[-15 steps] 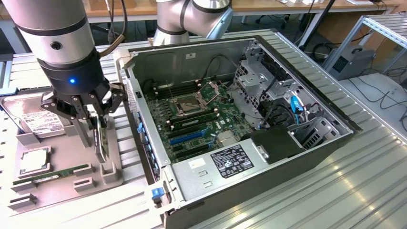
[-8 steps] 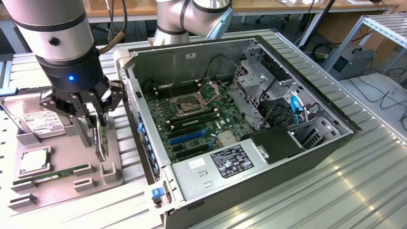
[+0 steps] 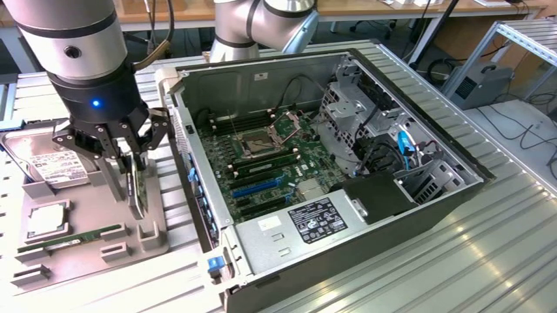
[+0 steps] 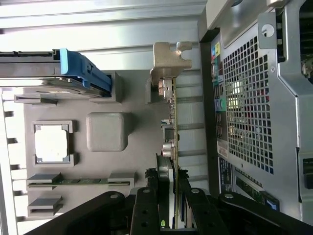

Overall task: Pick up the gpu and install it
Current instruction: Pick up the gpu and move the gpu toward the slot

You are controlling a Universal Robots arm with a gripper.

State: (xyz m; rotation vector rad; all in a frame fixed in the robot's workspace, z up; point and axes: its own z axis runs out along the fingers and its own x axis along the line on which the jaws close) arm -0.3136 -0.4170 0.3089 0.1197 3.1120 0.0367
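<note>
The hand (image 3: 126,192) is clenched on the gpu (image 4: 172,117). In the wrist view its black fingers (image 4: 145,210) lie along both flat faces of the card. The gpu hangs on edge, upright, above the grey tray (image 3: 91,208), at centre left of the frame in the exterior view and just beside the open side of the computer case (image 3: 392,241). The wrist view looks along the thin edge of the card to its silvery bracket (image 4: 168,58) at the far end from the fingers, with the perforated rear panel of the case running close alongside. The card's lower edge is clear of the tray. On the same tray, toward the exterior view's left, lie a hard drive (image 3: 48,163) with a white label, a square processor chip (image 3: 48,220) in its own recess, and a narrow green memory stick (image 3: 70,238) nearer the lower left corner. The case lies on its side on the ribbed metal table (image 3: 487,261) and fills the middle of the frame, with its motherboard (image 3: 261,163) facing up.
</note>
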